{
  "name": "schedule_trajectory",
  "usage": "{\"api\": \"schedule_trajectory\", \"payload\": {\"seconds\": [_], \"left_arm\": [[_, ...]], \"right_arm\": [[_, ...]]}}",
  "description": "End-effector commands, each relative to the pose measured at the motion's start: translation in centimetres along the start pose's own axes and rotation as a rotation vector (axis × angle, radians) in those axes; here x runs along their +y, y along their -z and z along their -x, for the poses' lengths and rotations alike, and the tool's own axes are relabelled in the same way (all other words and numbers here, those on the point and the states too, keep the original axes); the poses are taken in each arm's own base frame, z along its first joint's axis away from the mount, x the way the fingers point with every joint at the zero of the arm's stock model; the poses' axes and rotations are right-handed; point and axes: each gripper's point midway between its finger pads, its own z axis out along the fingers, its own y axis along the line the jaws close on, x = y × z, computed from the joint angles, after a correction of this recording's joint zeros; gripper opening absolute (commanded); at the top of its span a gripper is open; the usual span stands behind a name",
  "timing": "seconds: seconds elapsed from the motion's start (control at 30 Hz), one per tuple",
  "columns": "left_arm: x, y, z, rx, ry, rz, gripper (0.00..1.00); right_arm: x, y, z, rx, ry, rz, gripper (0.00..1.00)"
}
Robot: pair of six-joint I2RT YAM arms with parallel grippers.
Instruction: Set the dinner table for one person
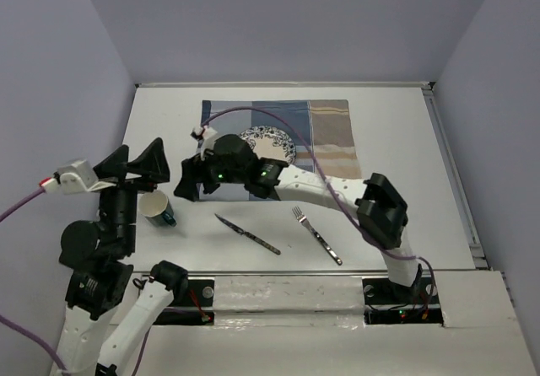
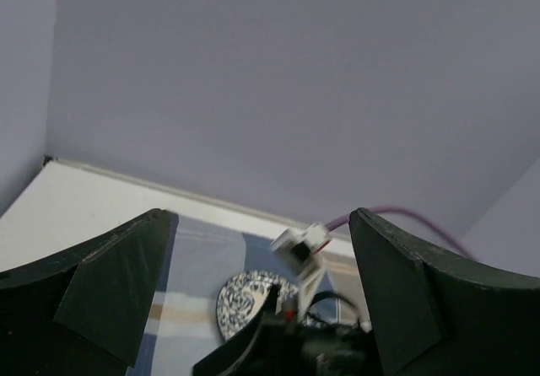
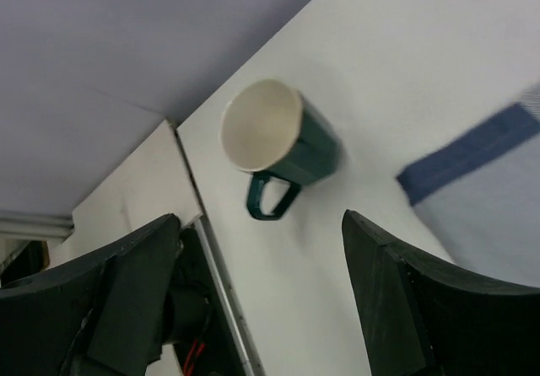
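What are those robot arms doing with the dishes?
They're setting a place for dinner. A patterned plate sits on the striped cloth, and a knife and fork lie on the white table in front of it. The right gripper hangs open near the green mug, holding nothing. The left gripper is open too.

Around me stand a back wall (image 1: 287, 22), a left wall (image 1: 51, 64) and a right wall (image 1: 498, 72), all plain lavender-grey, evenly lit.
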Motion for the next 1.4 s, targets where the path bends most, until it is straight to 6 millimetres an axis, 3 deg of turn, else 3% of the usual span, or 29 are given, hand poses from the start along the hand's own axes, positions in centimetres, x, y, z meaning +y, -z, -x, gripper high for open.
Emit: {"api": "schedule_trajectory", "payload": {"seconds": [0.0, 0.03, 0.13, 0.17, 0.2, 0.37, 0.47, 0.77, 0.97, 1.07, 1.17, 1.3, 1.37], "left_arm": [[0.8, 1.3, 5.4, -0.152, 0.030, 0.057, 0.99], [0.7, 1.7, 6.4, -0.169, 0.036, 0.056, 0.99], [0.6, 2.1, 6.5, -0.152, 0.027, 0.048, 0.99], [0.6, 2.1, 6.1, -0.133, 0.020, 0.046, 0.99], [0.7, 2.2, 6.0, -0.127, 0.021, 0.049, 0.99], [1.0, 2.8, 4.9, -0.110, 0.031, 0.039, 0.99], [0.7, 2.7, 4.4, -0.094, 0.030, 0.027, 0.99], [0.8, 2.4, 3.6, -0.077, 0.018, 0.029, 0.99], [0.9, 2.3, 3.4, -0.073, 0.014, 0.032, 0.99], [0.8, 2.3, 3.6, -0.078, 0.016, 0.027, 0.99], [0.7, 2.3, 3.5, -0.075, 0.015, 0.023, 0.99], [0.8, 2.4, 3.7, -0.082, 0.013, 0.025, 0.99], [0.8, 2.5, 4.0, -0.089, 0.015, 0.026, 0.99]], "right_arm": [[2.7, -4.3, -1.4, 0.039, 0.057, 0.037, 0.84], [3.3, -5.0, -1.6, 0.042, 0.072, 0.049, 0.84], [3.4, -7.9, -2.3, 0.060, 0.102, 0.025, 0.85], [3.8, -8.2, -1.1, 0.048, 0.100, 0.019, 0.86], [3.2, -9.4, -3.0, 0.082, 0.097, 0.006, 0.86], [0.6, -10.8, -4.1, 0.074, 0.138, -0.117, 0.86], [-0.8, -11.5, -4.9, 0.071, 0.186, -0.179, 0.78], [-0.5, -12.6, -7.1, 0.103, 0.192, -0.169, 0.50], [-0.1, -13.2, -8.1, 0.117, 0.185, -0.152, 0.47], [0.2, -13.5, -9.1, 0.130, 0.176, -0.145, 0.39], [0.3, -13.5, -9.0, 0.121, 0.142, -0.147, 0.20], [1.5, -13.3, -7.6, 0.065, 0.087, -0.122, 0.06], [2.3, -13.1, -6.0, 0.021, 0.068, -0.111, 0.00]]}}
